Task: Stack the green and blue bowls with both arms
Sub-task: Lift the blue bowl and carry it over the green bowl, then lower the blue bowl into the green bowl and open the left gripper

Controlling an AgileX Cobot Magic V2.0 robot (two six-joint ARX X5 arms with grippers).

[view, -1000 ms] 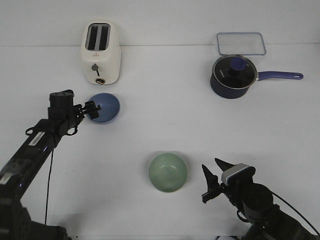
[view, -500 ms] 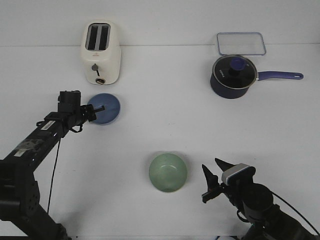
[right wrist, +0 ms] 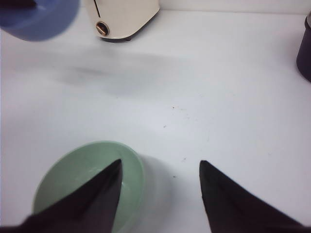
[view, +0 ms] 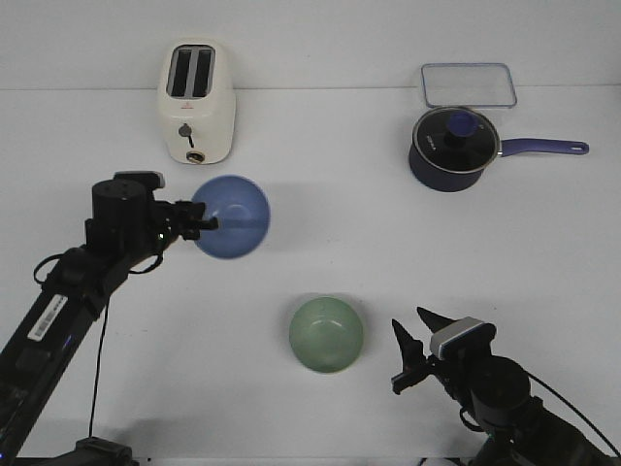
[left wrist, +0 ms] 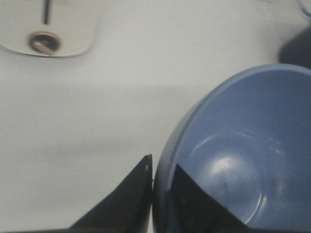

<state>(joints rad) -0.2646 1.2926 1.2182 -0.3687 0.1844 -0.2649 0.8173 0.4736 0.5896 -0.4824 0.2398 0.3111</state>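
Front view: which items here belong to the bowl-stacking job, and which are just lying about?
Job:
blue bowl, rim held in the left gripper
green bowl, on the table beside the open right gripper

Lying about:
toaster
lidded saucepan
clear container

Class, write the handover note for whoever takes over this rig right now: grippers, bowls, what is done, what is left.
Left gripper: shut on the rim of the blue bowl, held off the table in front of the toaster.
Right gripper: open, empty, just right of the green bowl.
Green bowl: upright on the table, untouched.
Done: blue bowl picked up.
Left: bring the bowls together and stack them, probably blue into green.
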